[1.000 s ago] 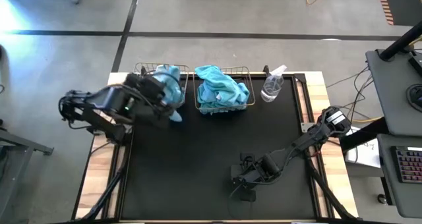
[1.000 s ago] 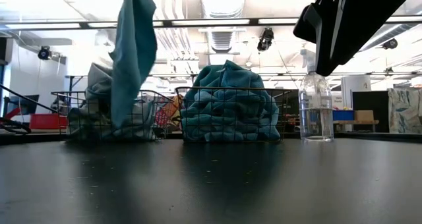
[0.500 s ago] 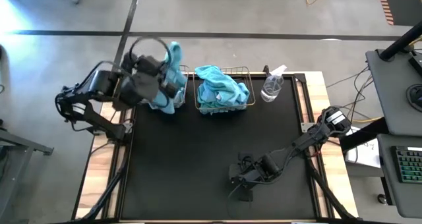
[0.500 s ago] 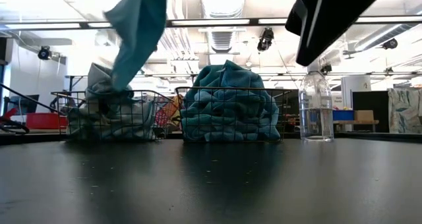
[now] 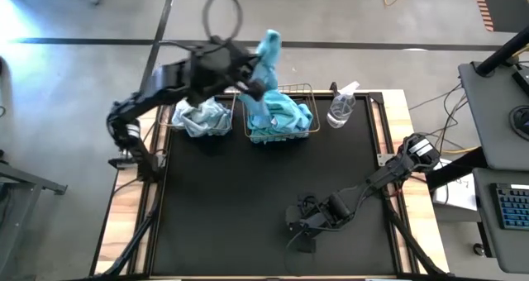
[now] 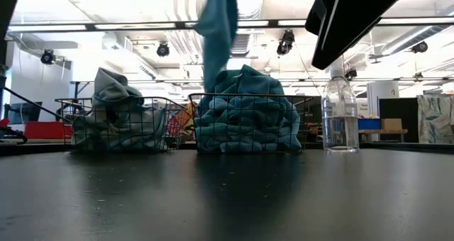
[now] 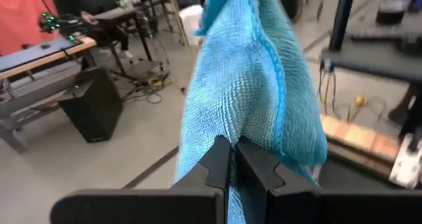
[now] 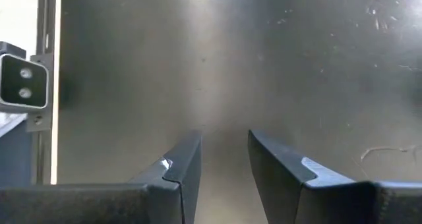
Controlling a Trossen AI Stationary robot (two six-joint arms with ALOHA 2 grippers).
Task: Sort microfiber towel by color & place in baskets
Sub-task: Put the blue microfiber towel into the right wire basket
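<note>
The left gripper point(image 7: 231, 159), clamped on a fuzzy turquoise microfiber towel point(image 5: 266, 62), hung above the turquoise-filled brassy wire basket point(image 5: 307, 88); next, release. The right gripper point(image 8: 224, 159) waited, part-open and empty.

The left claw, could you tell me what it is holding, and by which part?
The left claw is shut on a turquoise towel, pinching a fold near its top so the rest hangs over the right basket.

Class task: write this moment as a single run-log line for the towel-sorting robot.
left pincer: shut on turquoise towel, above right basket | right pincer: open, empty, over table | left basket: pale towels
</note>
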